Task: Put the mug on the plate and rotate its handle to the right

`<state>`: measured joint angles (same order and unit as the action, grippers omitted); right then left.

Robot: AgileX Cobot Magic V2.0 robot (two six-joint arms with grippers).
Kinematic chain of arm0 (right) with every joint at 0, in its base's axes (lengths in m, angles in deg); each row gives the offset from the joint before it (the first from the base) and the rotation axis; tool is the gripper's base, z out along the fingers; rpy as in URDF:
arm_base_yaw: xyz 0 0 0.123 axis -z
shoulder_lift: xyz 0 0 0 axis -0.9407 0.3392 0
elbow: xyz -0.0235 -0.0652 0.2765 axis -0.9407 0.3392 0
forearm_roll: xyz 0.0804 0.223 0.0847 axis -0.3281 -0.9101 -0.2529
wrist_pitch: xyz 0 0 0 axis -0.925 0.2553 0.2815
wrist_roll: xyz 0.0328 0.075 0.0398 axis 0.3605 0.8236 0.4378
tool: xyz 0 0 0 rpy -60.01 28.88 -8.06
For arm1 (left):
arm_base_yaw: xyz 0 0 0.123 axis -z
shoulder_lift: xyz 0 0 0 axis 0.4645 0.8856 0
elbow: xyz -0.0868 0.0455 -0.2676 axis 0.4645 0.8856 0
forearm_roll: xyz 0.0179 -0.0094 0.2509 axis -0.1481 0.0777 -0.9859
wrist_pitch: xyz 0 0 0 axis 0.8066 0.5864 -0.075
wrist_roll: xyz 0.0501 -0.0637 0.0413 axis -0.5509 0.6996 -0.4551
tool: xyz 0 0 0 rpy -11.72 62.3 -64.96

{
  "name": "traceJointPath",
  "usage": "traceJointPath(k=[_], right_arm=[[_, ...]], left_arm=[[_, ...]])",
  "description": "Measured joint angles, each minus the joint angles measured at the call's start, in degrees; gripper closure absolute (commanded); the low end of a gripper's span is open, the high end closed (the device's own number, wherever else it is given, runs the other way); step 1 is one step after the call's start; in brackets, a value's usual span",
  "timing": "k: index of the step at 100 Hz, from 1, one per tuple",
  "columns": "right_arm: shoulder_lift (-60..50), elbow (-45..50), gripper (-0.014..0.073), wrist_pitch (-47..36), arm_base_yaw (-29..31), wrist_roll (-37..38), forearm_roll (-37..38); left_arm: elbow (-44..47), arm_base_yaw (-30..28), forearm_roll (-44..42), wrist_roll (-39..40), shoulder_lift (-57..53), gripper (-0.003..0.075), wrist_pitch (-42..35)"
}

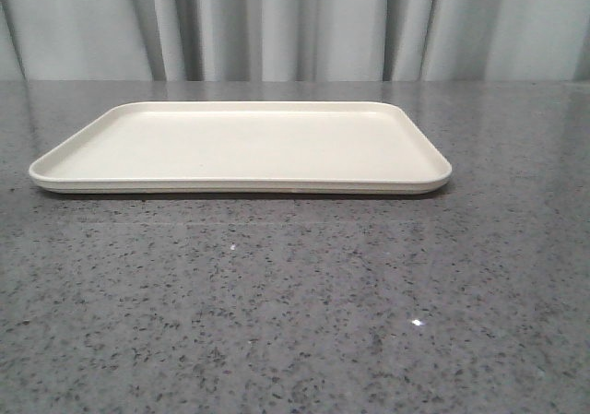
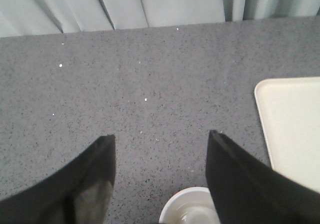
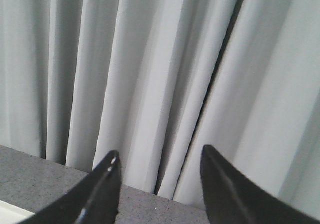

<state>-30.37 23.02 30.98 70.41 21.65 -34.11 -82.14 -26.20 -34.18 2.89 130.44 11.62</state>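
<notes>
Grey speckled stone is making up the tabletop (image 1: pixel 295 322), and pale curtains (image 1: pixel 295 22) are hanging behind it. In the front view the cream plate (image 1: pixel 240 147) is lying flat toward 12 o'clock from the tabletop's middle, with nothing resting on it; neither arm nor the mug is showing in this view.

In the left wrist view the left hand (image 2: pixel 161 146) is hanging over the tabletop with its two dark fingers (image 2: pixel 95 174) spread wide apart and gripping nothing. The mug (image 2: pixel 187 209) is standing upright on the tabletop, only its white rim and hollow showing, partly hidden by one finger; its handle is out of sight. A corner of the plate (image 2: pixel 292 124) is lying nearby, apart from the mug, so the mug is not on it.

In the right wrist view the right hand (image 3: pixel 160 156) is pointing at the curtains, its fingers (image 3: pixel 102 194) also parted and empty, above the tabletop's far edge.
</notes>
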Motion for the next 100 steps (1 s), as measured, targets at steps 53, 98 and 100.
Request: traceJointPath(k=[53, 98, 100], right_arm=[[2.98, -1.75, 0.0213, 1.17, 0.00, 0.00, 0.36], [2.98, -1.75, 0.0213, 1.13, 0.00, 0.00, 0.36], [2.98, -1.75, 0.0213, 1.13, 0.00, 0.00, 0.36]], left_arm=[[-0.09, 0.00, -0.92, -0.12, 6.87, 0.0334, 6.76], [9.67, 0.00, -0.92, -0.89, 6.90, 0.0334, 6.76], [10.11, 0.00, -0.92, -0.91, 6.90, 0.0334, 6.76]])
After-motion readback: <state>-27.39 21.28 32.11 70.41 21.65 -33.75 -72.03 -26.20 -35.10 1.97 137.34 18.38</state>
